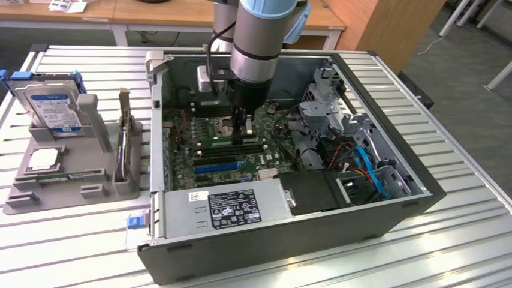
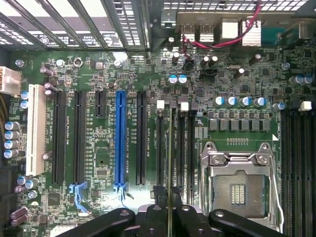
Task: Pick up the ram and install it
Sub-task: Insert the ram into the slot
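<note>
One stick to mind — the ram (image 2: 170, 158) is pinched between your fingers (image 2: 159, 217) inside the case (image 1: 280, 240), its long axis parallel to the slots (image 2: 160, 148) beside the socket (image 2: 239, 185) — seated or not, you can't tell.

Setting: robotics lab or workroom. Evidence: slatted aluminium workbench (image 1: 464, 240); opened black desktop computer case (image 1: 280, 252) lying on its side; grey plastic parts holder (image 1: 48, 192) with silver hard drive (image 1: 54, 111); pale wooden desks (image 1: 160, 15); grey carpeted floor (image 1: 472, 72)
</note>
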Robot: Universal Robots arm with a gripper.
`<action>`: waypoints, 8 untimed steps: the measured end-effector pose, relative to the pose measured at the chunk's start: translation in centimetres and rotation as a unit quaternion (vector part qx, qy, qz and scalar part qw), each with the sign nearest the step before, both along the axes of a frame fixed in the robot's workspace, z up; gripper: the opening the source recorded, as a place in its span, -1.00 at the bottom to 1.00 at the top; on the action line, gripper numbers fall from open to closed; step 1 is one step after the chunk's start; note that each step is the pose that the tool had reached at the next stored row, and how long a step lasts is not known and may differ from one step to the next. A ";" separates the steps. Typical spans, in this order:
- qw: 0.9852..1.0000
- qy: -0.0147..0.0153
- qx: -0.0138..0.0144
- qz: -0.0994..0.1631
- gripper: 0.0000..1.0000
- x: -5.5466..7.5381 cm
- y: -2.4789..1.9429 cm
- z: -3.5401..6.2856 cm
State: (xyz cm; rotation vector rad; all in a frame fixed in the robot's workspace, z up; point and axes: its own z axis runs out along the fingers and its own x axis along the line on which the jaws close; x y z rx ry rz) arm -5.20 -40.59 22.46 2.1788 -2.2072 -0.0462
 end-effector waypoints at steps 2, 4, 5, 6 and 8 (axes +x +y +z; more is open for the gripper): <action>1.000 0.000 0.000 0.000 -0.73 0.0 -0.15 -0.03; 1.000 0.000 0.000 0.000 -0.73 0.0 -0.15 -0.03; 1.000 0.000 0.000 0.000 -0.73 0.0 -0.16 -0.03; 1.000 0.000 0.000 0.000 -0.73 0.0 -0.16 -0.03; 1.000 0.000 0.000 0.000 -0.73 0.0 -0.20 -0.03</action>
